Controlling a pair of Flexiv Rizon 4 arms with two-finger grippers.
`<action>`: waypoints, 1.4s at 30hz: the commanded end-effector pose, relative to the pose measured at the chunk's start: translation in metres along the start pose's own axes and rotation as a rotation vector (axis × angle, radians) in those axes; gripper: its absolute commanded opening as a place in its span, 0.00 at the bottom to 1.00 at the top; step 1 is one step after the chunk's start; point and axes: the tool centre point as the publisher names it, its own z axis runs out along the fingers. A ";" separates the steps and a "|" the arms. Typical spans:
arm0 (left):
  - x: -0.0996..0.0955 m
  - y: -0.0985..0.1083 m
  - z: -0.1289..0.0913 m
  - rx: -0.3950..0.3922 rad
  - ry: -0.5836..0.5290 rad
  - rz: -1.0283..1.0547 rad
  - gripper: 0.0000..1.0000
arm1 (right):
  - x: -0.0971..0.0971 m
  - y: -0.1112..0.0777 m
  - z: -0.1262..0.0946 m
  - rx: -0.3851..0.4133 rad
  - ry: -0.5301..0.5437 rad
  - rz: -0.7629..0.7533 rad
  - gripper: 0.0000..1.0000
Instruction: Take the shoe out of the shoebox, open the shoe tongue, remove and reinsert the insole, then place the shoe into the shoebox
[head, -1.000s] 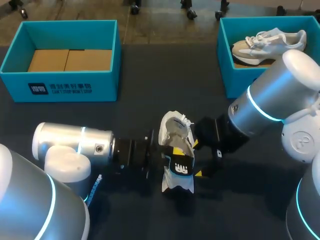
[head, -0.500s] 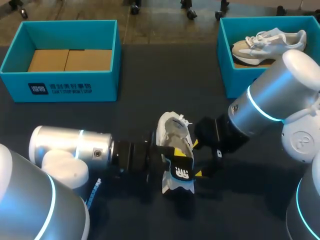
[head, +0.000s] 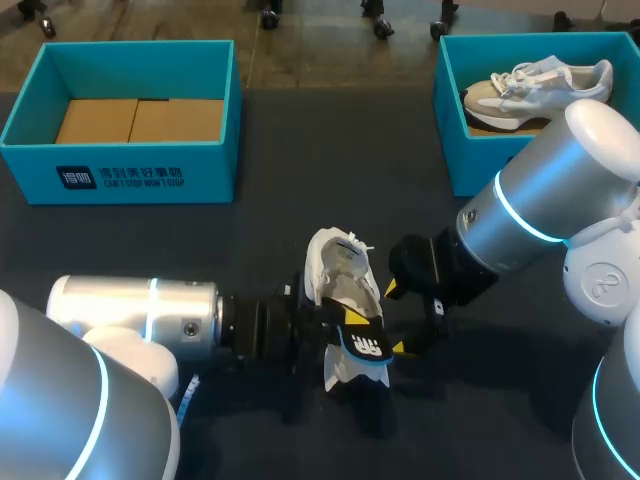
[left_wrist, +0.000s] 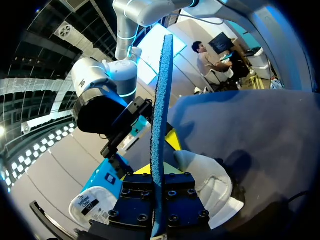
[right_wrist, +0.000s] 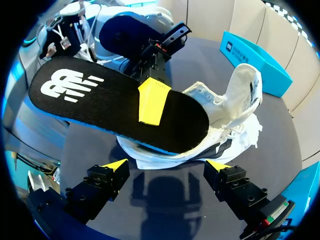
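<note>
Shoe (head: 335, 275) is seen lying on the table (head: 250, 240) between both grippers. The insole (head: 365, 345) is held toward its toe end by the left gripper (head: 345, 318), seemingly just clear of it.

From the left wrist, the insole (left_wrist: 161, 115) is seen edge-on, clamped in the left gripper (left_wrist: 160, 165) beside the shoe (left_wrist: 212, 185).

From the right wrist, the right gripper (right_wrist: 167, 167) is seen spread wide and empty, just short of the shoe (right_wrist: 235, 105).

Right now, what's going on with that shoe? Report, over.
Left gripper shut on insole, above shoe. Right gripper open beside shoe. Shoe on table. Nothing blocking.
</note>
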 end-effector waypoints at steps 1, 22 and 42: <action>0.003 0.002 0.005 -0.030 -0.016 0.004 0.00 | 0.001 0.000 0.001 0.000 -0.001 0.000 1.00; -0.005 0.030 0.002 -0.120 -0.012 -0.064 0.22 | 0.001 0.000 0.001 0.000 -0.001 0.000 1.00; -0.003 0.002 -0.006 -0.102 -0.047 0.002 0.31 | 0.001 0.000 0.001 0.000 -0.001 0.000 1.00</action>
